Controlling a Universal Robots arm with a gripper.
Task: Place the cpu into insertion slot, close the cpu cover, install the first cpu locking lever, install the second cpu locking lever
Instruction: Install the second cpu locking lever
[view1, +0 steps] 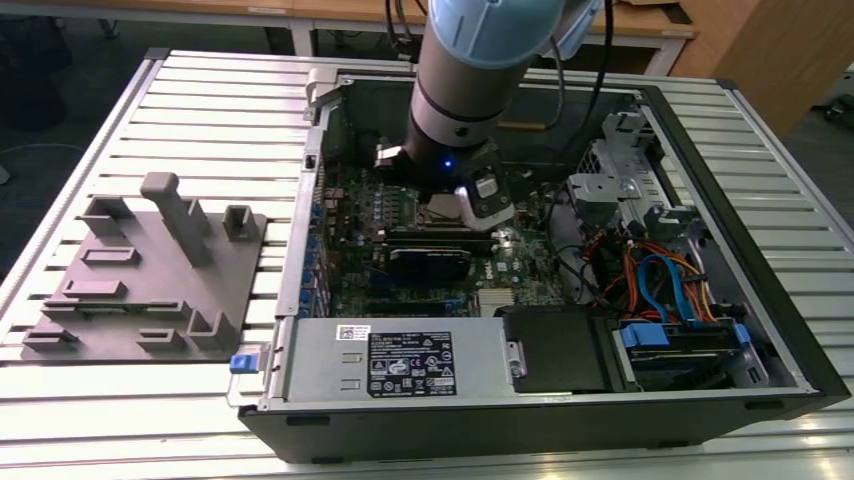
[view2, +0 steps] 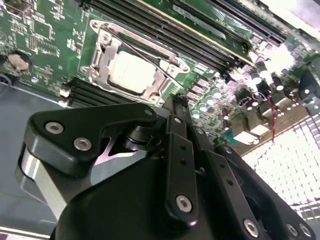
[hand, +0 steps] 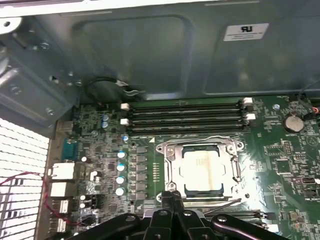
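— While the arm hangs down inside the open computer case (view1: 747, 150), where is the cpu (hand: 202, 167)?
— It sits flat in the insertion slot (hand: 200, 189) on the green motherboard (hand: 280, 165). You can see its dull silver top in both wrist views.
— And the cpu cover (hand: 172, 162)?
— The thin silver frame lies down flat around the chip, with the chip showing through its big window. A thin wire lever (view2: 145, 60) crosses over one corner of the chip in the second wrist view.
— What about the gripper (hand: 172, 197)?
— Its black fingers (view2: 179, 112) look pressed together, with nothing between them. The tips hover right beside the edge of the socket, between the long black memory slots (hand: 185, 116).
— What else is around?
— The case lies on a slatted metal surface (view1: 214, 110). A grey plastic holder (view1: 147, 270) sits beside it, on the exterior view's left.
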